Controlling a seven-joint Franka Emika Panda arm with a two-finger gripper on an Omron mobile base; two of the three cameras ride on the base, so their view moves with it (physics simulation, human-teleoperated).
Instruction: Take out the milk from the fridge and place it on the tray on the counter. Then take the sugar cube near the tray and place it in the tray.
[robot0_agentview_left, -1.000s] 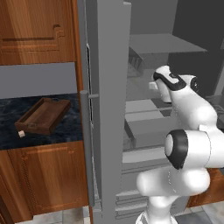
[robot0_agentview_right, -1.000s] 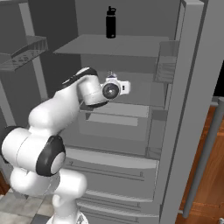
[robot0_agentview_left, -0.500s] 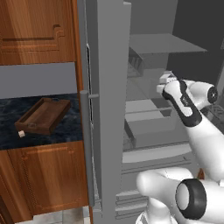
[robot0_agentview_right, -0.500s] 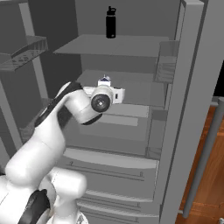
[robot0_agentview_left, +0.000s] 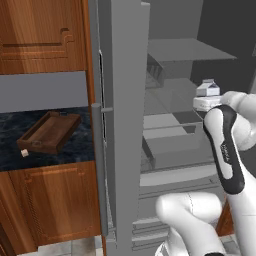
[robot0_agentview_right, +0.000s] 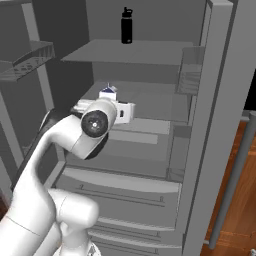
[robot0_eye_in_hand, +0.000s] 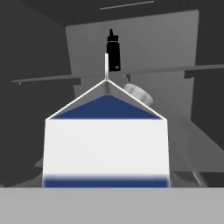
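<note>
Held upright in the gripper, off the shelf, on its way out of the open fridge (robot0_agentview_left: 125, 100), the milk (robot0_eye_in_hand: 106, 140) fills the hand view square-on, its blue gable facing us, and in the base views we see its top (robot0_agentview_left: 208, 88) just above the hand. The gripper (robot0_agentview_right: 117, 111) is closed on the milk; it sits right at the carton. Against a second ago, the arm has swung: the elbow has dropped lower and back, the arm drawing back out of the fridge, and the hand has moved back together with the milk. A black bottle (robot0_agentview_right: 127, 25) stands on the top shelf, behind and above the carton. Left of the fridge, on the counter (robot0_agentview_left: 80, 145), the tray (robot0_agentview_left: 50, 131) lies with the sugar cube (robot0_agentview_left: 24, 153) just beside its near corner, both where they lay before.
</note>
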